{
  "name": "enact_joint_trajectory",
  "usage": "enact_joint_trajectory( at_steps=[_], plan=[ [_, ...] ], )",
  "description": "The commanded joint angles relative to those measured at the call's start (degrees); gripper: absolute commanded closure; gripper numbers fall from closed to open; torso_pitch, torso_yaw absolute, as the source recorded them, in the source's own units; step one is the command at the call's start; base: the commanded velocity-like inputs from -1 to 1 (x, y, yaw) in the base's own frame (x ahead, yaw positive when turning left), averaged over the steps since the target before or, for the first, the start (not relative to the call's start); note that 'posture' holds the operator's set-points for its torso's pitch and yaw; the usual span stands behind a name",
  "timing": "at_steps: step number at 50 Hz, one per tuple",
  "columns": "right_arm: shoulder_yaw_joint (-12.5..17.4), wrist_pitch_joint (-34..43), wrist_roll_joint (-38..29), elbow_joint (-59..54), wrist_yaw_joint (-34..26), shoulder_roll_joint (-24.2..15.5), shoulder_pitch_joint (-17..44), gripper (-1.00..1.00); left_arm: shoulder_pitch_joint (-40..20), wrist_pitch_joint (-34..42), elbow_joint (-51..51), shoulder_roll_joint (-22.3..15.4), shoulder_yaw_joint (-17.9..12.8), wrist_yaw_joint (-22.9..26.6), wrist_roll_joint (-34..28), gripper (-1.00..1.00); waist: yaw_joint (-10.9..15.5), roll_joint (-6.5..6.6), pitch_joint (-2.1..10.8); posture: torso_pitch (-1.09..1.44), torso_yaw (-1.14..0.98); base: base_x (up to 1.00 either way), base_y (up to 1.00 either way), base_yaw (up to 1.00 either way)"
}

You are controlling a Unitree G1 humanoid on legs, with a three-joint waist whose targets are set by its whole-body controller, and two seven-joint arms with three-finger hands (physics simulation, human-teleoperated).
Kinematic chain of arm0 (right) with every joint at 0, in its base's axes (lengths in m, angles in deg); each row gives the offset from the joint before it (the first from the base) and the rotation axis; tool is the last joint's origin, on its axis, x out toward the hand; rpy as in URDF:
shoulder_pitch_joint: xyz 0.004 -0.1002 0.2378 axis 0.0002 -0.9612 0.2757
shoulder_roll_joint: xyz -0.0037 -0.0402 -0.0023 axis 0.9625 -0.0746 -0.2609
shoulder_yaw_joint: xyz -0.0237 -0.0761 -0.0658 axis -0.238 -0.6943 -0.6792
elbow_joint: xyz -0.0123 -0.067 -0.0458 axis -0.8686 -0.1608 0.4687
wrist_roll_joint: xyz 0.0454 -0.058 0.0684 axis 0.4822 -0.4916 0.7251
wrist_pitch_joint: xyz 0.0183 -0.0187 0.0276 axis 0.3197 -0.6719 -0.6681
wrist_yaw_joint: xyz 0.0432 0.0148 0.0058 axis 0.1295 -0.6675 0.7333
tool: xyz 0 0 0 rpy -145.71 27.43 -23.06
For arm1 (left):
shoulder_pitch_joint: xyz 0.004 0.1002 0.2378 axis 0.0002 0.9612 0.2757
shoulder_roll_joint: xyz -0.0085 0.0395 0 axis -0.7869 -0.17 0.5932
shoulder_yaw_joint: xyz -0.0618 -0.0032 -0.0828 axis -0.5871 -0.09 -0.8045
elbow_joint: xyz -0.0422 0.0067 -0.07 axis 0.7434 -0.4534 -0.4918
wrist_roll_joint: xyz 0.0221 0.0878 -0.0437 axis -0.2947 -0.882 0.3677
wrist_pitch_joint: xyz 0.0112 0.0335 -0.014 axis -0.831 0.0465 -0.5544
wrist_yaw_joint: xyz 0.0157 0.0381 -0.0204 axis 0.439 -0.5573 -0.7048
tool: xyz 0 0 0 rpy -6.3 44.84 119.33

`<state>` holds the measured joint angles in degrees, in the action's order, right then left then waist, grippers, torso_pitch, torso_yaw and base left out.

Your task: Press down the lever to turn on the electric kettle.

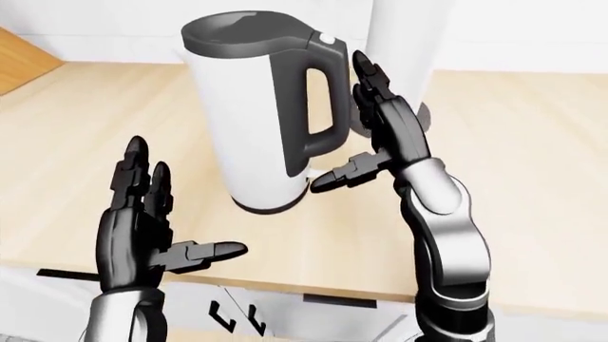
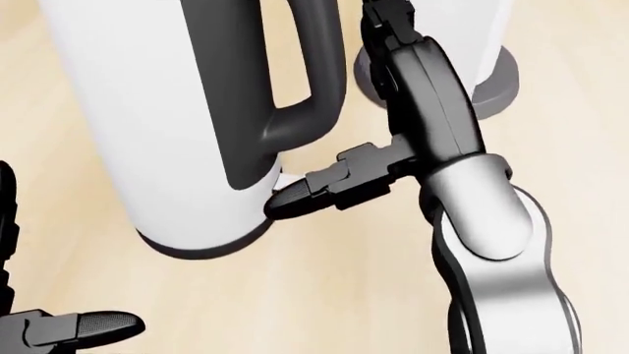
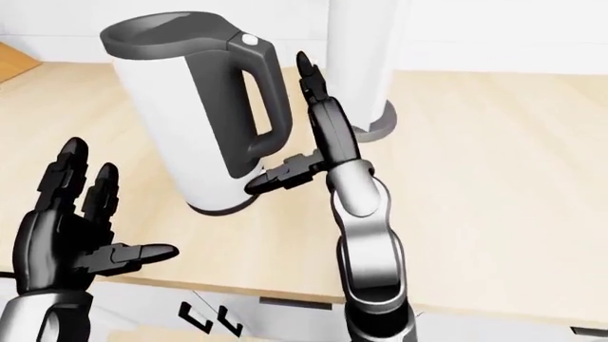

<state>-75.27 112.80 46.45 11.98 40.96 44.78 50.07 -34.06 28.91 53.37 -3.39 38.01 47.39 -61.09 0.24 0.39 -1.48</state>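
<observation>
A white electric kettle (image 1: 237, 114) with a dark grey lid and handle (image 1: 323, 100) stands upright on the light wood counter (image 1: 532, 178), upper middle in the left-eye view. My right hand (image 1: 347, 128) is open just right of the handle, its fingers (image 1: 371, 78) upright alongside it. Its thumb tip (image 2: 290, 200) lies at the foot of the handle, near the kettle's base. The lever itself is not clearly visible there. My left hand (image 1: 180, 203) is open and empty, palm down, lower left and apart from the kettle.
A tall white cylinder on a grey round foot (image 2: 496, 81) stands right behind the kettle and my right hand. The counter's near edge (image 1: 313, 288) runs along the bottom, with white cabinet fronts (image 1: 233, 313) below. A wooden board (image 1: 19, 60) shows at upper left.
</observation>
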Motion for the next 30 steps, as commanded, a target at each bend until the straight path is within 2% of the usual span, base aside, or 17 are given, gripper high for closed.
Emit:
enact_joint_trajectory(
  at_steps=[1, 10, 25, 30],
  plan=[
    [0.9, -0.9, -0.5, 1.6, 0.0, -0.4, 2.3, -1.0, -0.8, -1.5, 2.1, -0.3, -0.1, 0.0, 0.2, -1.0, -0.1, 0.24, 0.98, 0.0, 0.0, 0.0, 0.0, 0.0],
    [2.2, 0.0, -0.3, -0.2, -0.4, -1.8, 5.4, -1.0, -0.8, -1.6, 2.1, -0.2, 0.0, -0.1, 0.2, -1.0, -0.1, 0.21, 0.78, 0.0, 0.0, 0.0, 0.0, 0.0],
    [3.5, -3.1, -0.1, -8.1, -1.4, -4.0, 9.4, -1.0, -0.8, -1.3, 2.6, -0.2, -0.3, -0.3, 0.8, -1.0, -0.2, 0.03, 0.64, 0.0, 0.0, 0.0, 0.0, 0.0],
    [3.4, -3.9, -0.9, -8.5, -0.8, -3.8, 8.8, -1.0, -0.8, -1.5, 2.6, -0.2, -0.3, -0.3, 1.2, -1.0, -0.1, 0.1, 0.58, 0.0, 0.0, 0.0, 0.0, 0.0]
  ],
)
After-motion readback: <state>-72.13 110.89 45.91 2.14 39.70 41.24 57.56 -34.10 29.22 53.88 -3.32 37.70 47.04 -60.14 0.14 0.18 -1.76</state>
